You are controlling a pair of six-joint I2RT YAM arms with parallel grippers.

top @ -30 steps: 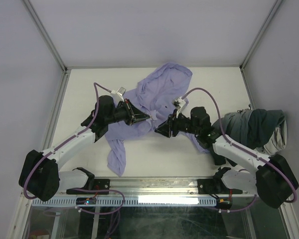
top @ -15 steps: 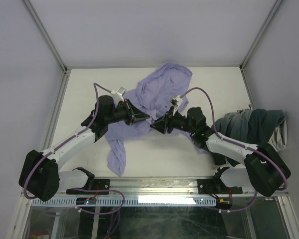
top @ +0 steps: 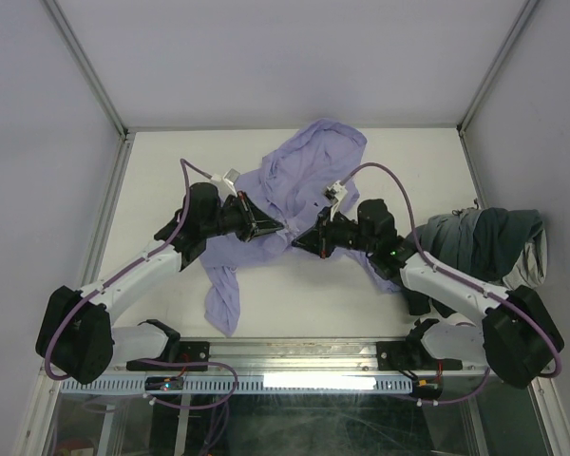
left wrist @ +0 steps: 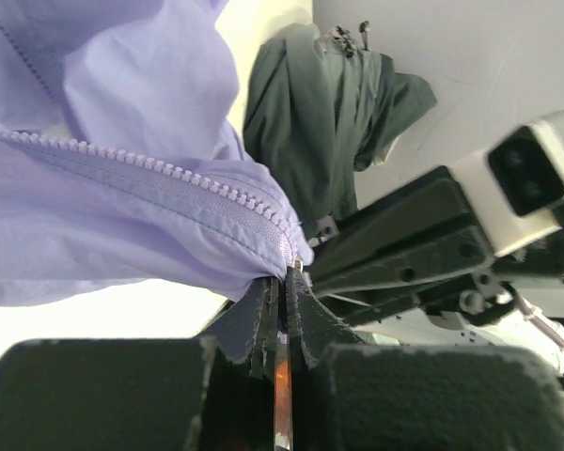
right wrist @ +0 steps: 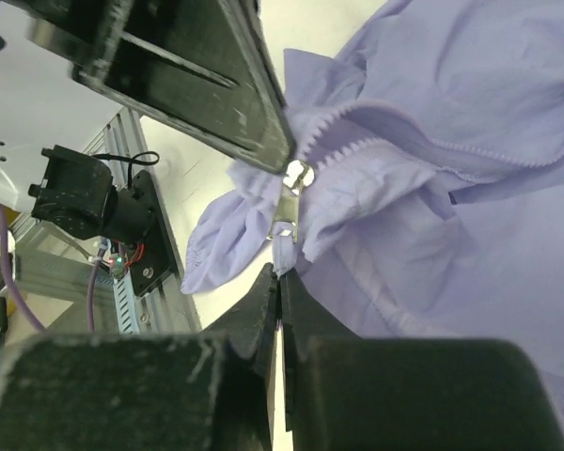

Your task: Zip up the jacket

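The lavender jacket lies crumpled mid-table, one sleeve trailing toward the near edge. My left gripper is shut on the jacket's bottom edge at the end of the zipper; in the left wrist view the fabric and the line of zipper teeth run up from the closed fingers. My right gripper sits just right of it, almost touching. In the right wrist view it is shut on the fabric tab hanging from the metal zipper pull, with the jacket behind.
A dark grey-green bunched garment lies at the table's right edge beside the right arm; it also shows in the left wrist view. The left gripper's finger hangs just above the zipper pull. Enclosure walls surround the table.
My right gripper moved left toward the left gripper, then eased slightly back to the right. The left gripper has kept its hold and hardly moved.
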